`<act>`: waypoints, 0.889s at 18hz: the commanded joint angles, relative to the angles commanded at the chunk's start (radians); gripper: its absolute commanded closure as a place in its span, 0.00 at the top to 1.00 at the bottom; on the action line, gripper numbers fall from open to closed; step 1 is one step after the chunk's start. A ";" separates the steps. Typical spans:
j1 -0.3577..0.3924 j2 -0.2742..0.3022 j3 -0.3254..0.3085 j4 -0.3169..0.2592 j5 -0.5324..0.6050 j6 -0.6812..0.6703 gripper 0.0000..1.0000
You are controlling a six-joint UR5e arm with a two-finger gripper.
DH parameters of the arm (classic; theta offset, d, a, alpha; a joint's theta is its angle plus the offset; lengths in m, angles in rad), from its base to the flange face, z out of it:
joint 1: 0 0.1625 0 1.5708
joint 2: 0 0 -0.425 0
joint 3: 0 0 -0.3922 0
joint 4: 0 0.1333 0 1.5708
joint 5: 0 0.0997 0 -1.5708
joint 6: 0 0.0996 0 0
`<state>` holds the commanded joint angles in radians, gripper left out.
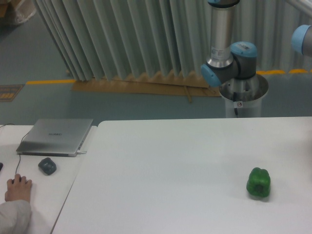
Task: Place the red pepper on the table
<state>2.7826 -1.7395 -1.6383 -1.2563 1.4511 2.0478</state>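
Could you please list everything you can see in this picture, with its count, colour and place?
table: one, white, fills the middle and right foreground
green pepper: one, green, on the table near its right edge
desk: one, white, at the left beside the table
laptop: one, grey, closed, at the back of the desk
mouse: one, dark grey, on the desk in front of the laptop
cable: one, dark, thin, running over the desk left of the mouse
curtain: one, pale grey, pleated, along the back
floor line: one, yellow, on the floor at the curtain's foot
red pepper: none in view
person's hand: one, on the desk at lower left, white sleeve
robot arm: one, silver with blue joints, behind the table at upper right; claw out of view
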 joint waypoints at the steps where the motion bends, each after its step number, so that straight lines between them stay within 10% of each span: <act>1: 0.002 0.000 -0.002 0.002 0.000 -0.002 1.00; 16: 0.015 -0.048 0.040 0.089 0.143 -0.107 1.00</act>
<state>2.7980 -1.7870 -1.5984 -1.1674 1.5937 1.9405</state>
